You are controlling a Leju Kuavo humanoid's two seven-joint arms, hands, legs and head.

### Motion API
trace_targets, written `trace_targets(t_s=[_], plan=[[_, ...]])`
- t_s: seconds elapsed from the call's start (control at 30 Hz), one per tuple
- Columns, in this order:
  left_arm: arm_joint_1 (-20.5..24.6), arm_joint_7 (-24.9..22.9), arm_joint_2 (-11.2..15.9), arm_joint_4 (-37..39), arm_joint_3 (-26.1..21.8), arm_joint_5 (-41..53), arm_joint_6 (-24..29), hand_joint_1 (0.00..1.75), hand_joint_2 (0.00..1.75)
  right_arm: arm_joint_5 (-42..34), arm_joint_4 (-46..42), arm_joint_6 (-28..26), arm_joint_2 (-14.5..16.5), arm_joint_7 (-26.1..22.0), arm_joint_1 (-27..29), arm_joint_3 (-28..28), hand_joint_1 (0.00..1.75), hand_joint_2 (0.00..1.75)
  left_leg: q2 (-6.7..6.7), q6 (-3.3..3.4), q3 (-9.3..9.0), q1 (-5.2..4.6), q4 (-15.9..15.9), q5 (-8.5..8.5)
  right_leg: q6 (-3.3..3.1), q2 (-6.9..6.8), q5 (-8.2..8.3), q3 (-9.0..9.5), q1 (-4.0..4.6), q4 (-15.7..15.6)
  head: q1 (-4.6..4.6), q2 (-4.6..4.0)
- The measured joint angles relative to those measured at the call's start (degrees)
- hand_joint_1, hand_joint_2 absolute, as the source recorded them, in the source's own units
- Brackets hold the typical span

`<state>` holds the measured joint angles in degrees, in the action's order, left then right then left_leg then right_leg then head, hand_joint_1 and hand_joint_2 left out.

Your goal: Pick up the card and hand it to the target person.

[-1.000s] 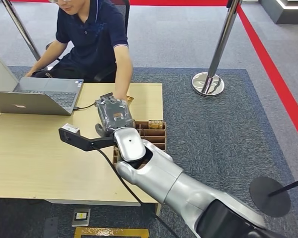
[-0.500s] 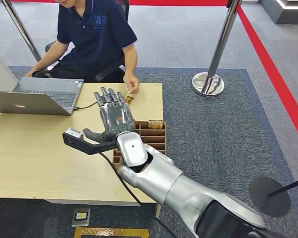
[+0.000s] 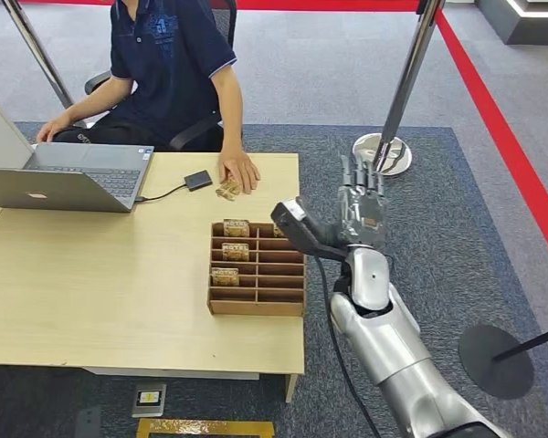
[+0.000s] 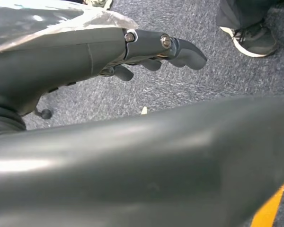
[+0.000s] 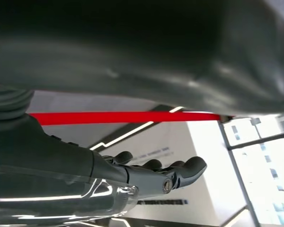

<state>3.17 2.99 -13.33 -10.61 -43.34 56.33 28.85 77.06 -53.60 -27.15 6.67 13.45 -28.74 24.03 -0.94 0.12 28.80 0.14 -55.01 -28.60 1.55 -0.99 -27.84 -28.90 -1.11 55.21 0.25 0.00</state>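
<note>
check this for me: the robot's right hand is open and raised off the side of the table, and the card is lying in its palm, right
Not quite. The head view shows the right hand open and raised beside the table, but it holds nothing. The card lies on the table under the person's hand, beyond the wooden tray.
</note>
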Motion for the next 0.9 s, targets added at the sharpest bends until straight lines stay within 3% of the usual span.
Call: trace_targets(t_s=[0.2, 0.37, 0.47, 0.6, 0.73, 0.9], plan=[[-0.28, 0.72, -0.37, 0.08, -1.60, -1.21, 0.45, 0.00, 0.00, -4.73, -13.16, -1.90, -3.98, -0.87, 15.82, -17.85, 0.00, 0.00, -0.19, 0.00, 0.09, 0.01, 0.03, -0.03, 0.05, -0.02, -0.04, 0.02, 0.05, -0.06, 0.02, 0.00], [-0.19, 0.73, -0.66, 0.15, -1.91, -0.78, 0.43, 0.00, 0.00, -8.02, -19.09, 2.05, -3.84, -3.34, 25.28, -31.44, 0.00, 0.00, -0.09, -0.01, 0.07, 0.00, 0.07, -0.08, 0.04, 0.00, -0.04, -0.03, 0.06, -0.08, 0.01, 0.00], [-0.20, 0.66, -0.84, 0.18, -1.95, -0.38, 0.42, 0.00, 0.00, -11.84, -16.95, 6.63, -3.23, -4.86, 27.61, -39.13, 0.00, 0.00, -0.08, 0.00, 0.06, 0.00, 0.07, -0.06, 0.03, 0.00, -0.04, 0.00, 0.06, -0.07, 0.02, 0.00], [-0.03, 0.61, -0.98, 0.21, -2.07, 0.15, 0.37, 0.00, 0.00, -11.80, -7.70, 7.45, -3.50, -5.05, 27.45, -47.30, 0.00, 0.00, 0.12, 0.01, -0.04, 0.01, 0.08, -0.06, -0.02, 0.09, 0.00, 0.02, 0.09, -0.07, 0.02, 0.00], [0.12, 0.77, -1.06, 0.25, -2.11, 0.92, 0.32, 0.00, 1.75, -7.78, 10.59, 9.84, -5.28, -0.02, 25.32, -53.19, 0.00, 0.00, 0.09, 0.05, -0.07, 0.04, 0.08, -0.03, -0.01, 0.12, 0.00, 0.11, 0.07, -0.07, 0.02, 0.00], [0.26, 1.88, -1.03, 0.27, -2.12, 1.42, -0.04, 0.00, 1.75, -14.40, 25.83, 18.83, -5.06, 0.05, 25.02, -58.83, 0.00, 0.00, 0.16, 0.04, -0.07, 0.04, 0.09, -0.04, -0.02, 0.12, 0.00, 0.05, 0.10, -0.06, 0.01, 0.00]])
